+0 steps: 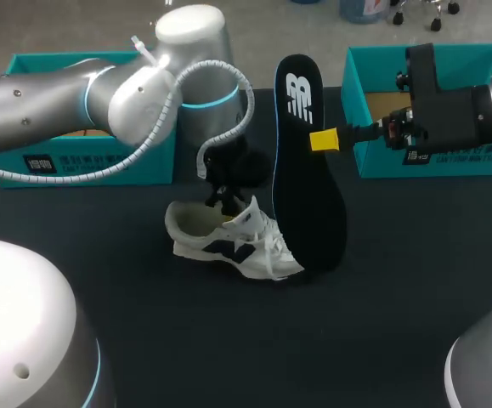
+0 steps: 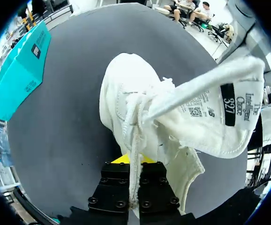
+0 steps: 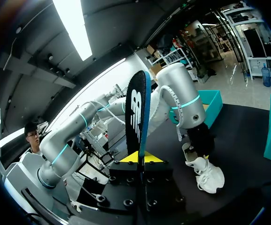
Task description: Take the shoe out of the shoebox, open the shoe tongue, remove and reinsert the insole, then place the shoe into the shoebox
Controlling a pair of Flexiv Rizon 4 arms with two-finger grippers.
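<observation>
Right gripper [image 1: 324, 140] clamped on black insole [image 1: 307, 178], held upright, its lower end beside white sneaker [image 1: 229, 238]. Left gripper [image 2: 129, 161] pinched on sneaker's edge, sneaker ahead of it on black table [image 1: 398, 297]. Teal shoebox [image 1: 449, 161] just beside right gripper, second shoebox [image 1: 84, 166] behind left arm.

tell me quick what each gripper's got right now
Left gripper: shut on the shoe.
Right gripper: shut on the insole, held upright.
</observation>
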